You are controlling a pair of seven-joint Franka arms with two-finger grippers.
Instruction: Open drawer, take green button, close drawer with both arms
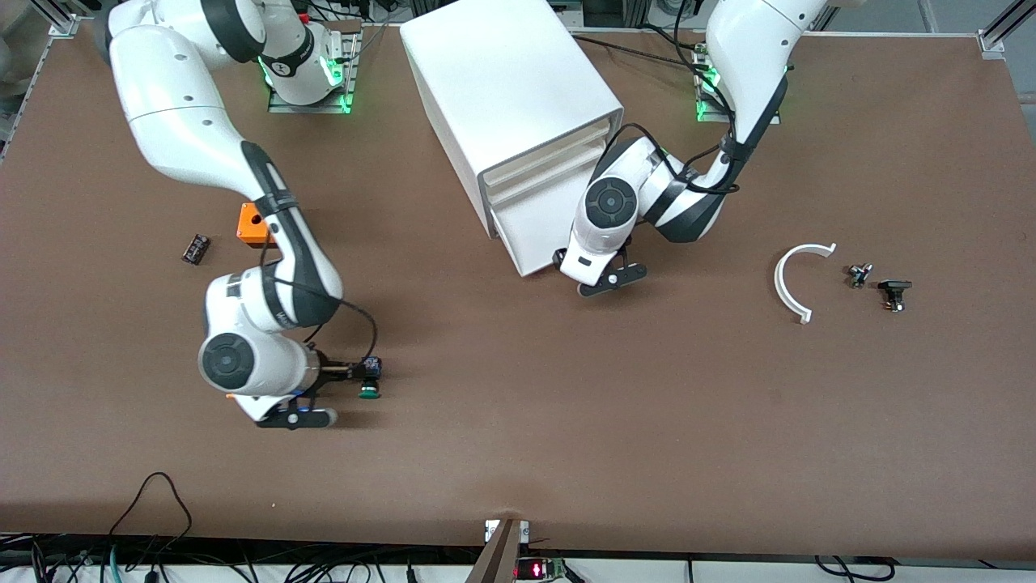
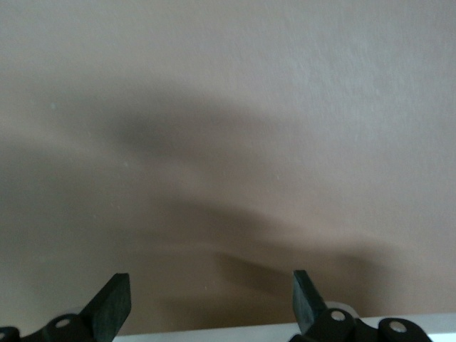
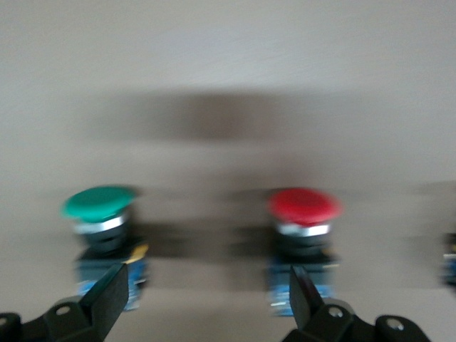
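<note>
The green-capped button stands on the brown table toward the right arm's end, nearer to the front camera than the cabinet. In the right wrist view it stands beside a red-capped button. My right gripper is low over the table at these two buttons, open and empty. The white cabinet has stacked cream-fronted drawers. My left gripper is at the lowest drawer's front, open and empty. A white edge shows between its fingers.
An orange box and a small black part lie toward the right arm's end. A white curved piece and two small dark parts lie toward the left arm's end. Another part sits beside the red button.
</note>
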